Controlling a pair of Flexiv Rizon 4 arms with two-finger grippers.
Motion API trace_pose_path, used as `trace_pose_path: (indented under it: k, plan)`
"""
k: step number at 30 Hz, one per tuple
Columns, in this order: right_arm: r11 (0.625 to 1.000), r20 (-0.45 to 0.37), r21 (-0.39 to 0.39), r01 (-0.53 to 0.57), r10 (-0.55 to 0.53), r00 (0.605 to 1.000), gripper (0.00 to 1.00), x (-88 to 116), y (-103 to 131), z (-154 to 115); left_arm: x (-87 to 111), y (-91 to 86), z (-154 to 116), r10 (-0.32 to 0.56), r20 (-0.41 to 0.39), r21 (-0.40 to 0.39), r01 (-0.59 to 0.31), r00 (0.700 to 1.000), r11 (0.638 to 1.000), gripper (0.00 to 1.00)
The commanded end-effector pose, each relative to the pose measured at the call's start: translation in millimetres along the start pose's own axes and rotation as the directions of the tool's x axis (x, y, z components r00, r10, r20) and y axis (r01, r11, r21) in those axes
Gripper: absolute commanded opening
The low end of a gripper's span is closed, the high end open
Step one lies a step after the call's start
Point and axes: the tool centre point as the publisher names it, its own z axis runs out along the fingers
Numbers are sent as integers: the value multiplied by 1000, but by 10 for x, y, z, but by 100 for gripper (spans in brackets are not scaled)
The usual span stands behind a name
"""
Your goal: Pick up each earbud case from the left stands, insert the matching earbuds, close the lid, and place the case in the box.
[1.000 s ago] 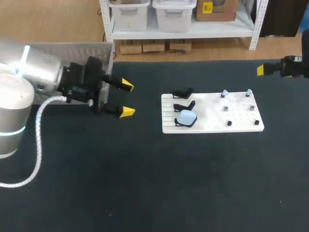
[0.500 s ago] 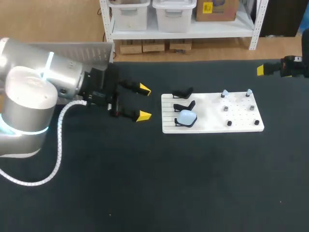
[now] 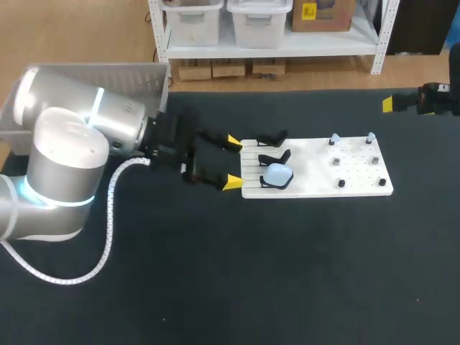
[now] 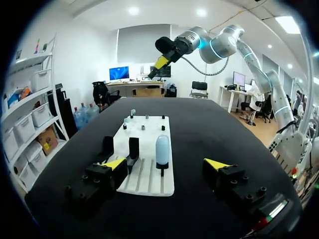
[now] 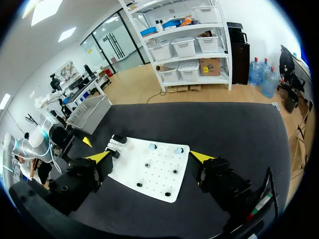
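Observation:
A pale blue earbud case (image 3: 277, 173) sits on the nearest of three black stands at the left end of the white board (image 3: 316, 188). The other two stands (image 3: 273, 146) are bare. Two small pale earbuds (image 3: 335, 138) perch on pegs at the board's far right. My left gripper (image 3: 232, 162) is open at the board's left edge, level with the stands. In the left wrist view the case (image 4: 162, 149) stands upright just ahead of that gripper (image 4: 165, 163), between the lines of its fingers and untouched. My right gripper (image 5: 149, 157) is open and high, just off the board's (image 5: 149, 174) back right corner.
A grey box (image 3: 93, 73) stands at the table's back left, behind my left arm. Several black pegs (image 3: 342, 184) stick up from the board's right half. Dark tabletop stretches wide in front of the board.
My left arm has swung right from near the grey box to the board's left edge, fingers staying open. The right arm, the case and the board have not moved.

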Motion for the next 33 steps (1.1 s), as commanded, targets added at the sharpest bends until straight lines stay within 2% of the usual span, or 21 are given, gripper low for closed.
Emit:
trace_pose_path:
  k: [1, 4, 12, 14, 19, 30, 33]
  plan:
    - [1000, -1, 1, 0, 0, 1000, 100, -1, 3, -4, 45, 31, 121, 1, 10, 0, -1, 1000, 1000, 100]
    - [1000, -1, 1, 0, 0, 1000, 100, -1, 3, -4, 50, 27, 177, -2, 15, 1, 2, 1000, 1000, 89]
    - [1000, -1, 1, 0, 0, 1000, 100, -1, 3, -4, 49, 20, 328, -6, 29, 17, 6, 1000, 1000, 87]
    - [1000, -1, 1, 0, 0, 1000, 100, -1, 3, -4, 49, 22, 354, -7, 31, 20, 7, 999, 1000, 80]
    - [1000, -1, 1, 0, 0, 1000, 100, -1, 3, -4, 70, 36, 441, -30, 26, 28, 29, 999, 999, 78]
    - [1000, -1, 1, 0, 0, 1000, 100, -1, 3, -4, 45, 102, 523, -38, 14, 29, 38, 999, 999, 60]
    - [1000, -1, 1, 0, 0, 1000, 100, -1, 3, -4, 41, 103, 553, -36, 14, 39, 35, 999, 999, 59]
